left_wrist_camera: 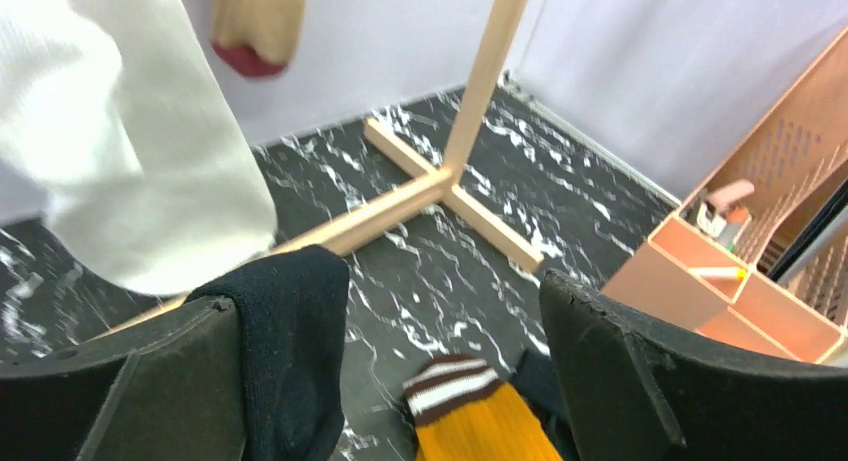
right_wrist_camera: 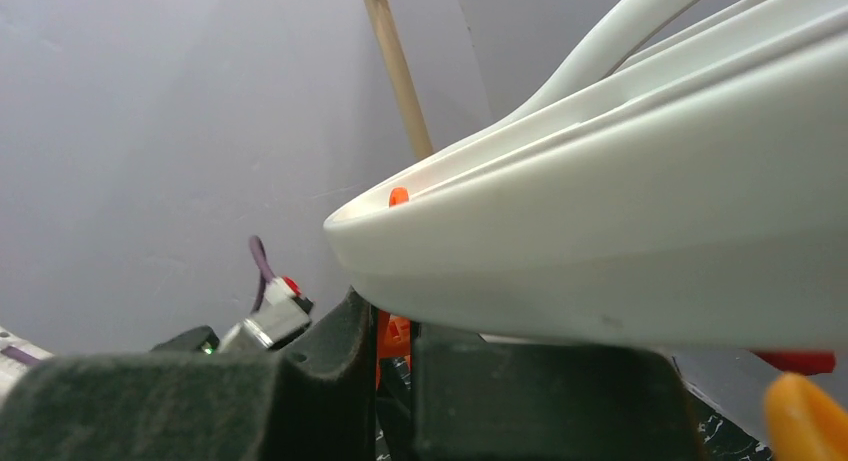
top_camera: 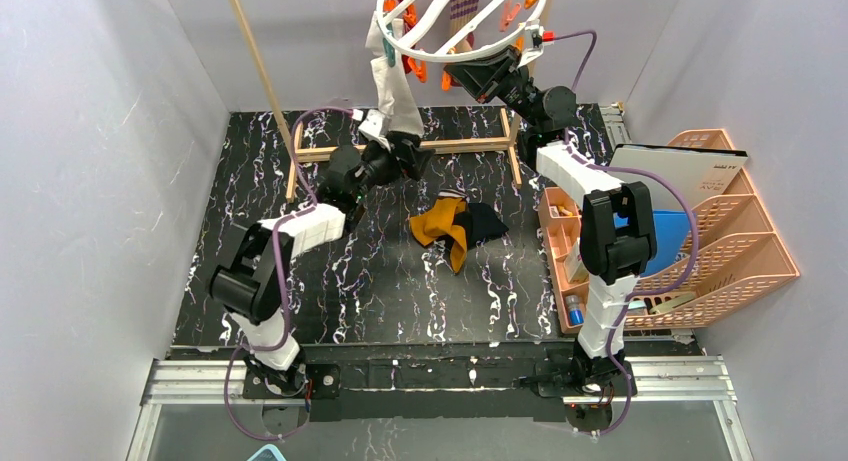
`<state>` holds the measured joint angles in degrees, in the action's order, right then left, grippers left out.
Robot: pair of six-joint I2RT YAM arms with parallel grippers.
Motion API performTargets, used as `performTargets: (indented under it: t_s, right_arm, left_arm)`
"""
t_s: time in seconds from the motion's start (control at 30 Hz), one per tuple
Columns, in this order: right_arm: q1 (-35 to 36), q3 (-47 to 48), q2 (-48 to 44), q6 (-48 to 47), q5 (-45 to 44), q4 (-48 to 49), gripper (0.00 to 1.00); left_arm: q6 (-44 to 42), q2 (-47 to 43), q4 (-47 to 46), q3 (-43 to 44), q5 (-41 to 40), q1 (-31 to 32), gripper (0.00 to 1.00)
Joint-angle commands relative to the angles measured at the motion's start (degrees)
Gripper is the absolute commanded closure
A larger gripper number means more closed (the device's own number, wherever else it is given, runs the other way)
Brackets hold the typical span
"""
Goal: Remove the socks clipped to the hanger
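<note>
Top external view: one grip shut, one open

White hanger point(top_camera: 445, 54) sits top middle. Right gripper point(top_camera: 460, 69) pinches an orange peg point(right_wrist_camera: 392, 333) under it. Left gripper point(top_camera: 405, 146) is wide open below a hanging white sock point(top_camera: 392, 86). Yellow and black socks point(top_camera: 447, 226) lie in the middle

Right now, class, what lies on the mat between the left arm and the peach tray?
A loose pile of socks, mustard and black, with bare mat on either side; the top view shows it.
</note>
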<state>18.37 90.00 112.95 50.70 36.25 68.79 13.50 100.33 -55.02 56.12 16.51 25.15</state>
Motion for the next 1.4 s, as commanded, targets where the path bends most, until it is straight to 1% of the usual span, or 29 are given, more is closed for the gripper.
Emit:
performTargets:
  t_s: [0.0,0.07,0.13,0.23,0.3,0.37,0.43,0.47,0.53,0.6,0.7,0.8,0.87,0.97,1.13,1.2,1.3,1.37]
  right_arm:
    - [-0.9,0.0,-3.8,-1.4,-0.3,-0.1,0.99]
    - [-1.2,-0.4,-4.2,-1.4,-0.4,-0.4,0.99]
    - [-1.6,-0.7,-4.5,-1.6,-0.6,-0.5,0.99]
    - [-2.0,-1.2,-4.8,-1.5,-0.8,-0.5,0.99]
    - [-2.1,-1.5,-5.1,-1.5,-0.9,-0.5,0.99]
    - [-2.3,-1.6,-5.1,-1.4,-1.1,-0.4,0.99]
    - [-2.3,-1.8,-5.1,-1.2,-1.2,-0.2,0.99]
    - [-2.4,-1.8,-5.0,-1.2,-1.2,-0.1,0.99]
    - [-2.5,-1.9,-4.9,-0.8,-1.2,0.2,0.99]
    - [-2.6,-2.0,-4.8,-0.3,-1.3,0.9,0.99]
    - [-2.8,-2.3,-4.6,1.0,-1.4,2.1,0.99]
    - [-2.9,-2.5,-4.8,1.3,-1.6,2.2,0.99]
    - [-3.1,-2.8,-5.1,1.0,-1.8,2.0,0.99]
    - [-3.1,-2.9,-5.3,0.8,-1.8,1.7,0.99]
    - [-3.2,-2.9,-5.2,0.8,-2.0,1.7,0.99]
    - [-3.2,-2.9,-5.1,0.9,-2.0,1.7,0.99]
    - [-3.2,-3.0,-5.1,0.9,-2.1,1.7,0.99]
    - [-3.3,-3.1,-5.3,0.9,-2.2,1.6,0.99]
  left_arm:
    - [-4.3,-6.1,1.2,-0.1,-2.9,-0.2,0.01]
    - [-4.2,-6.2,3.6,1.1,1.7,-0.2,0.02]
    - [-3.2,-5.7,8.1,3.5,5.6,-0.2,0.02]
    - [-1.9,-5.8,13.9,6.0,8.4,0.4,0.01]
    - [-2.9,-6.9,15.9,5.9,9.9,1.5,0.01]
    - [-5.2,-8.2,19.1,6.0,11.7,2.9,0.02]
    - [-10.1,-9.6,26.7,7.7,13.6,4.9,0.02]
    - [-13.9,-10.1,31.5,8.7,13.3,6.2,0.02]
    - [-22.2,-11.0,40.0,10.3,7.9,9.7,0.02]
    - [-29.8,-10.9,47.6,12.1,-0.7,13.3,0.02]
    - [-38.4,-8.5,57.1,15.2,-13.9,17.3,0.02]
    - [-44.8,-6.2,60.4,16.5,-24.7,19.9,0.02]
    - [-46.9,-5.2,60.6,16.8,-28.9,21.0,0.02]
    - [-48.6,-4.5,60.6,16.8,-31.1,22.1,0.01]
    - [-50.2,-3.5,60.9,18.0,-32.5,24.4,0.02]
    - [-50.8,-2.1,64.2,19.8,-30.8,25.3,0.02]
    - [-49.4,-0.3,72.4,24.0,-24.7,25.9,0.02]
    - [-48.6,-1.0,73.8,24.9,-21.2,25.9,0.01]
